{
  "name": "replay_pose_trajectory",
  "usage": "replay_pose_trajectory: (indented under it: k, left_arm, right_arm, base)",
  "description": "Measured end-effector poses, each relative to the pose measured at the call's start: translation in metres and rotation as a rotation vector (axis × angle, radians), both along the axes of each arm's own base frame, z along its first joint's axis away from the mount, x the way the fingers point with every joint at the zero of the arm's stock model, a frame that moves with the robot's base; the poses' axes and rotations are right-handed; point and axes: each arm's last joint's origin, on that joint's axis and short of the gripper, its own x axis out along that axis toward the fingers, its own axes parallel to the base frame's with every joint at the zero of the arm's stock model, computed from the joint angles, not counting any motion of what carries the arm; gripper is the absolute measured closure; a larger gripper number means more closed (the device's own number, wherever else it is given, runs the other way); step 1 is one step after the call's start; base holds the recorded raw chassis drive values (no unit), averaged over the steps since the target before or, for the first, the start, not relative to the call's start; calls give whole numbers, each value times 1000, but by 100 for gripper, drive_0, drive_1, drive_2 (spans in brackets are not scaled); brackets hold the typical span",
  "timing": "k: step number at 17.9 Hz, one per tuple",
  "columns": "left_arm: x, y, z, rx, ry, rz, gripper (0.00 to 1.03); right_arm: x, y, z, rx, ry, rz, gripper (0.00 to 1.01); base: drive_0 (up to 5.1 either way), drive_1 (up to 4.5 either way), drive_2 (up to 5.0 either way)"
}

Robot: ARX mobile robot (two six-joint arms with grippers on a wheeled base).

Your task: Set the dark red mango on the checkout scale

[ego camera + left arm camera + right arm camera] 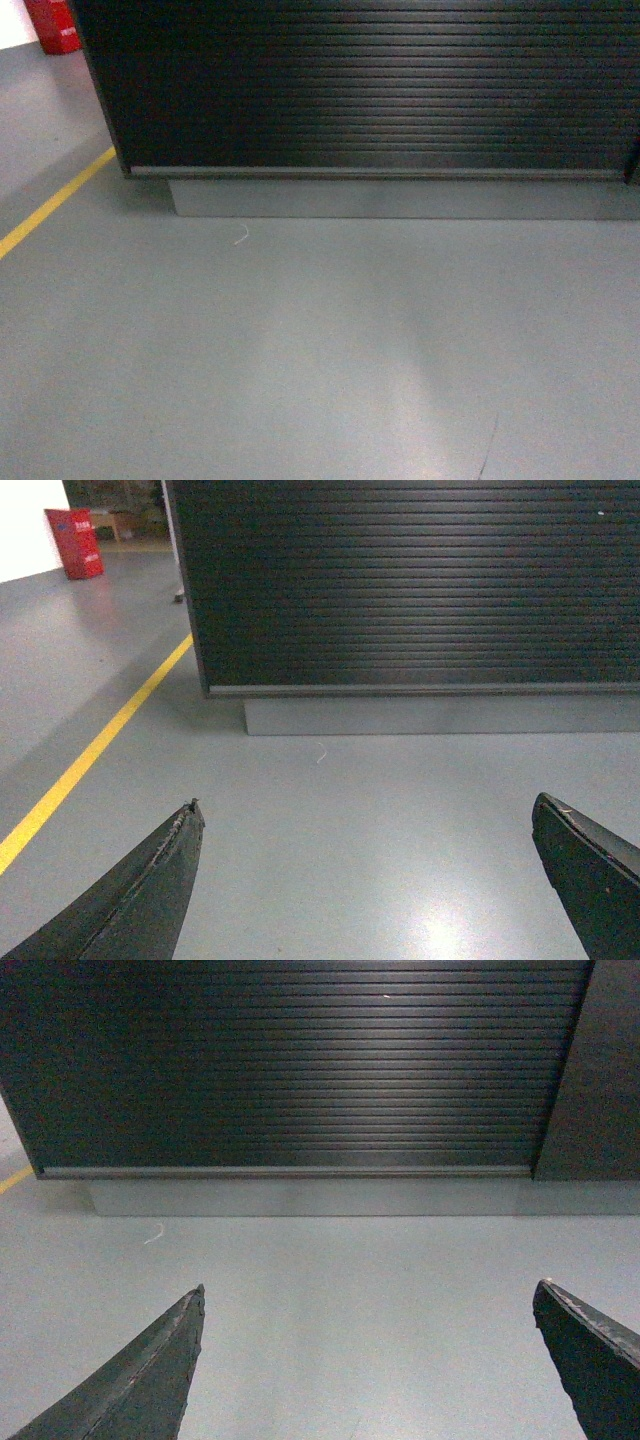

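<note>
The checkout point(370, 90) fills the top of the head view, a black counter with a ribbed dark front on a grey base plinth point(400, 198). Both wrist views face the same checkout front point(420, 580) point(290, 1060) from low down. My left gripper point(365, 805) is open, its two dark fingers wide apart over bare grey floor. My right gripper point(368, 1288) is open too, with nothing between its fingers. The dark red mango and the scale are out of view. Neither gripper shows in the head view.
A yellow floor line point(50, 205) point(90, 755) runs along the left. A red box point(74, 542) point(52, 25) stands far back left. A small white scrap point(241, 236) lies on the floor near the plinth. A dark panel point(600, 1070) adjoins the counter's right end.
</note>
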Motion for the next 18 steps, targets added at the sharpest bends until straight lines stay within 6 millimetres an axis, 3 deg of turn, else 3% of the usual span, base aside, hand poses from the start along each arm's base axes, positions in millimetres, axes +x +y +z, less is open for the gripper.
replay_pose_trajectory:
  k: [18]
  left_arm:
    - [0,0,0,0,-3,1,5]
  right_arm:
    - [0,0,0,0,-3,0,3]
  base:
    - [-4,418,-426]
